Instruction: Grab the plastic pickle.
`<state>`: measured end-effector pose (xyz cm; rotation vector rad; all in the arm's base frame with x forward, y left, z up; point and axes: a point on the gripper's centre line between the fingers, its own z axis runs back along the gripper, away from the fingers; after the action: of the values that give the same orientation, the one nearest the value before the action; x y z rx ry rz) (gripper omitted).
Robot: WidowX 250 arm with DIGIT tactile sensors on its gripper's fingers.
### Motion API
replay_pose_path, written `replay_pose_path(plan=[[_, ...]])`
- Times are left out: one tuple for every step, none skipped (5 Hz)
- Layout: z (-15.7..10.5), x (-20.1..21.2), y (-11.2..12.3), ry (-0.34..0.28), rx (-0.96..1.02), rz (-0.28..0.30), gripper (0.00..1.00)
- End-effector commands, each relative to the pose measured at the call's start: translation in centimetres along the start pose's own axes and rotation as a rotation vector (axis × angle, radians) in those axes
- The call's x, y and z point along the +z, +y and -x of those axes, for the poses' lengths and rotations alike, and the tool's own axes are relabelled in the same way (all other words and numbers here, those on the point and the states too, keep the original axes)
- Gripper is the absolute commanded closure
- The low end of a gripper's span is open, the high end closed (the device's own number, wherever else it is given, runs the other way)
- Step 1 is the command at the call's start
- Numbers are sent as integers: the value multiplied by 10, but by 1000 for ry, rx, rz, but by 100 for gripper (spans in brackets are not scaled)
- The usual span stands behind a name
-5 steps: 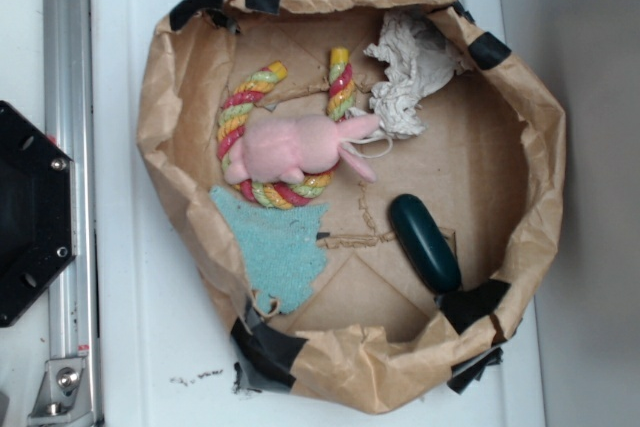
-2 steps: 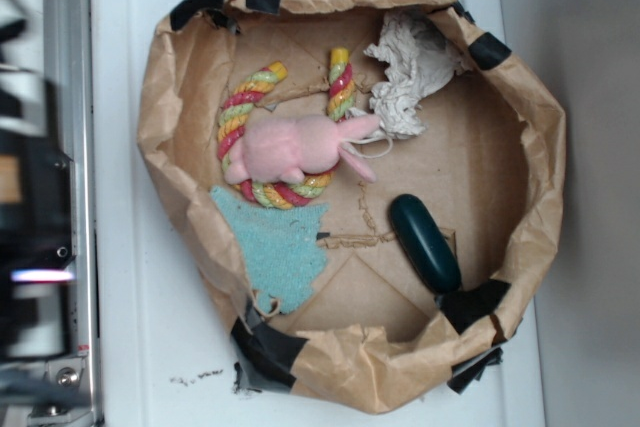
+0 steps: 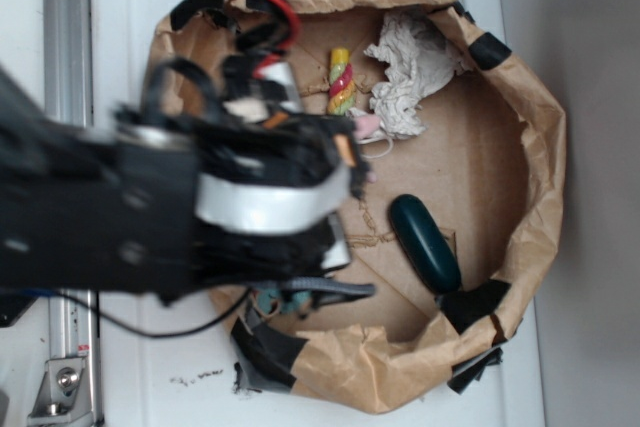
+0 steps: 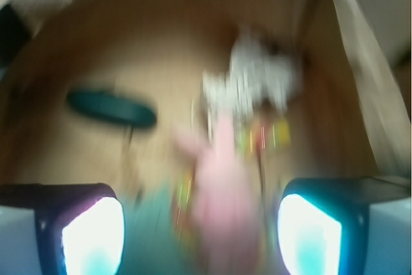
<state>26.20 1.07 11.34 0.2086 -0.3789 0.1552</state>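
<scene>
The plastic pickle (image 3: 425, 244) is a glossy dark green oblong lying on the brown paper floor at the right of the bag. In the blurred wrist view the pickle (image 4: 111, 107) lies up and to the left. My gripper (image 3: 352, 222) hangs over the bag's left half, left of the pickle and apart from it. In the wrist view the gripper (image 4: 201, 236) is open, its fingers wide apart, with the blurred pink plush (image 4: 222, 185), coloured rope and teal cloth showing between them. Nothing is held.
A crumpled brown paper bag wall (image 3: 540, 147) with black tape rings everything. Crumpled white paper (image 3: 410, 72) lies at the back, beside an end of the coloured rope (image 3: 340, 79). The arm hides most of the plush and the teal cloth. A metal rail (image 3: 65, 37) runs along the left.
The arm has swept in from the left and now covers the bag's left half, hiding the plush, rope ring and teal cloth. The pickle has not moved.
</scene>
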Motion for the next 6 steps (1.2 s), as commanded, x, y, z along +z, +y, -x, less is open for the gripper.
replay_pose_path(plan=[[-40, -39, -26, -27, -209, 66, 0], [-31, -57, -48, -9, -401, 262, 0], [-26, -71, -59, -11, -469, 279, 0], [-23, -89, -61, 33, -462, 254, 100], [-17, -96, -65, 150, -399, 348, 100], [-20, -90, -58, 130, -313, 216, 100]])
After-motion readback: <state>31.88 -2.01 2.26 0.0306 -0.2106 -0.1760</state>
